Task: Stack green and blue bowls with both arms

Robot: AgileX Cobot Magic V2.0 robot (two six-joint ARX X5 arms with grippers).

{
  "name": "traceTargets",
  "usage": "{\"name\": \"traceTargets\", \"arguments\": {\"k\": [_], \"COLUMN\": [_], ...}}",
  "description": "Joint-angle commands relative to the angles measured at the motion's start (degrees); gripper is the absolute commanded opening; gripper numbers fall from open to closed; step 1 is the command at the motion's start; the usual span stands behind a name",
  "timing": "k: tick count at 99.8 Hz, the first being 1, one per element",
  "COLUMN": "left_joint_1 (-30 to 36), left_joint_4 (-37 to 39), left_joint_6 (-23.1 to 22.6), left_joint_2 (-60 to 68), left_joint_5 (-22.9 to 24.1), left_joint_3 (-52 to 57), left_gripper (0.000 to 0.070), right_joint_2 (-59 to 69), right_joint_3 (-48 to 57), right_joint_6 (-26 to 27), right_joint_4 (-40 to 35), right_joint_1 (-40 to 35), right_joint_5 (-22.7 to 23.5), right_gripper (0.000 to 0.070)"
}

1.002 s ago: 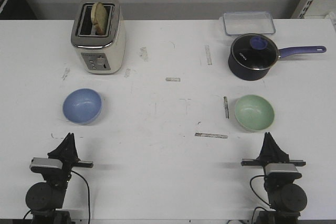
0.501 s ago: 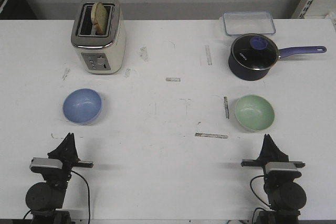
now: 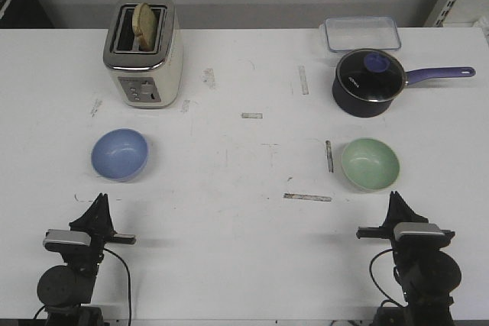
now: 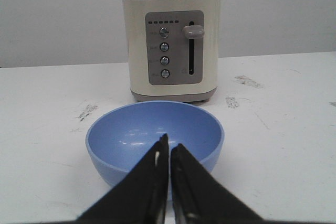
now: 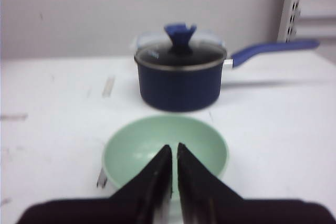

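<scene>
Nearest the camera, the left black pincer claw [image 3: 98, 205] and the right black pincer claw [image 3: 396, 202] are seen low over the white scuffed desk [image 3: 244, 211], each with its fingers pressed together to a thin slit and nothing held between them. In the left wrist view the left claw [image 4: 168, 148] is pointed straight at the light periwinkle blue round matte bowl [image 4: 155, 141], and in the right wrist view the right claw [image 5: 174, 153] is lined up the same way on the pale mint green round matte bowl [image 5: 166, 151].

Both bowls are sat upright, mouths up, so being round there's no real long axis to speak of. The blue bowl [image 3: 119, 153] is found on the left side of the desk, just ahead of the left claw and apart from it; the green bowl [image 3: 370, 163] is on the right side, just ahead of the right claw, not touched either. The two bowls are kept well apart.

Further back, a cream and chrome toaster [image 3: 144, 51] is placed behind the blue bowl, with a slice of bread [image 3: 144, 23] stuck up out of a slot; in the left wrist view that slice is cut off at the frame edge. Behind the green bowl a dark navy saucepan with glass lid [image 3: 369, 82] is stood, its long handle pointed to the right. Behind that, a clear plastic container [image 3: 361, 33] is partly hidden by the pan. The right wrist view is a bit blurred, so fine detail there can't be made out.
</scene>
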State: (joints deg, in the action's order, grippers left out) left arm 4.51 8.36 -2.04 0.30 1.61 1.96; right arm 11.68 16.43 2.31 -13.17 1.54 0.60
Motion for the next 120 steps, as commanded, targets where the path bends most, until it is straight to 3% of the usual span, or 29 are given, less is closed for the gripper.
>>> {"name": "traceTargets", "arguments": {"k": [1, 45, 77, 85, 95, 100, 113, 120], "left_joint_1": [0.0, 0.0, 0.0, 0.0, 0.0, 0.0, 0.0, 0.0], "left_joint_4": [0.7, 0.7, 0.7, 0.7, 0.7, 0.7, 0.7, 0.7], "left_joint_6": [-0.3, -0.3, -0.3, -0.3, -0.3, -0.3, -0.3, -0.3], "left_joint_2": [-0.1, -0.1, -0.1, -0.1, -0.1, -0.1, -0.1, -0.1], "left_joint_5": [0.1, 0.1, 0.1, 0.1, 0.1, 0.1, 0.1, 0.1], "left_joint_3": [-1.3, -1.3, -1.3, -1.3, -1.3, -1.3, -1.3, -1.3], "left_gripper": [0.0001, 0.0001, 0.0001, 0.0001, 0.0001, 0.0001, 0.0001, 0.0001], "right_joint_2": [3.2, 28.5, 42.7, 45.0, 47.7, 49.1, 53.5, 55.9], "right_joint_3": [2.6, 22.7, 36.0, 38.0, 39.8, 40.4, 41.5, 41.8], "right_joint_6": [-1.1, -0.5, 7.7, 10.0, 11.9, 12.9, 13.1, 13.1], "right_joint_4": [-1.6, -16.7, -24.3, -24.6, -24.5, -24.5, -24.5, -24.4], "right_joint_1": [0.0, 0.0, 0.1, 1.1, 4.7, 7.2, 13.8, 16.2], "right_joint_5": [0.0, -0.2, 3.2, 6.2, 13.4, 16.5, 22.8, 24.5], "right_gripper": [0.0007, 0.0006, 0.0007, 0.0007, 0.0015, 0.0060, 0.0313, 0.0361]}}
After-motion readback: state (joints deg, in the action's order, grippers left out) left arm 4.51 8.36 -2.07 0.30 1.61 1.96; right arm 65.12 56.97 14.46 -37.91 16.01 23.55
